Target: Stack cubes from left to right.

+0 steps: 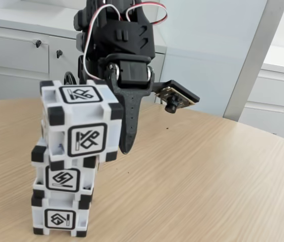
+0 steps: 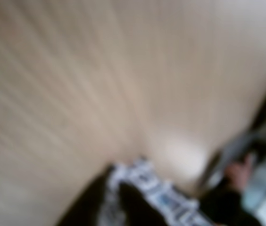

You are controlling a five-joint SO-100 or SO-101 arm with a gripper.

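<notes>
Three white cubes with black corners stand in a stack at the left of the fixed view. The bottom cube rests on the table, and the middle cube sits on it. The top cube sits shifted a little to the right, its lower edge at the middle cube's top. My gripper comes down from above, shut on nothing, beside the top cube. One black finger lies against the cube's right side; the other is hidden behind the cube. The blurred wrist view shows the cube beside dark fingers.
The round wooden table stretches to the right of the stack. White cabinets and a wall stand behind it. The wrist camera sticks out to the right of the arm.
</notes>
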